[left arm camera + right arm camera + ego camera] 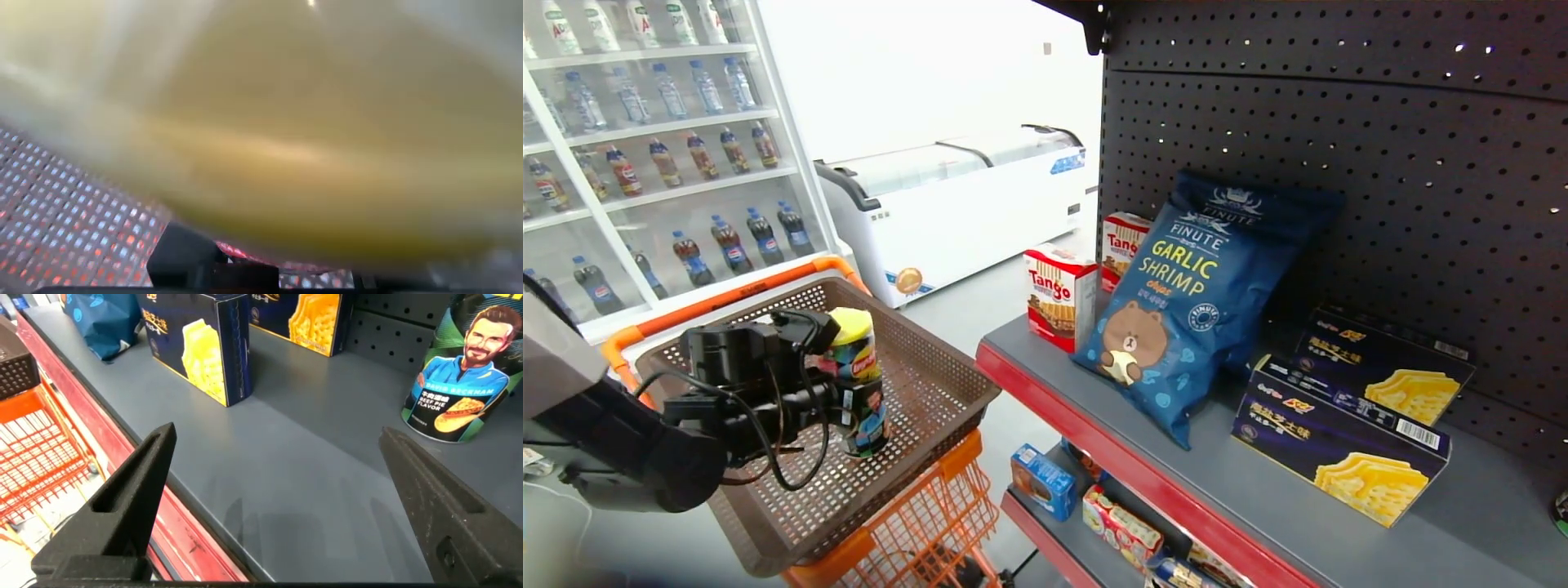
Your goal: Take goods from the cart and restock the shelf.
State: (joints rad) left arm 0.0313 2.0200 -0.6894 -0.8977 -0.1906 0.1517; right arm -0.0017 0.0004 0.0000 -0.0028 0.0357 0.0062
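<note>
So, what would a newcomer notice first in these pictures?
First, the big blue chips bag, standing upright on the grey shelf. Then the left gripper, shut on a yellow-lidded can over the brown basket of the orange cart.

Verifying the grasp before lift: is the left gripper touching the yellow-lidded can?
Touching. In the head view the left gripper has its fingers closed around the middle of the yellow-lidded can, with no gap showing.

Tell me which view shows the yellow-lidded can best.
Head view: the can stands upright in the left gripper over the basket, lid and label visible. Left wrist view gives a yellow blur; right wrist view faces the shelf.
</note>
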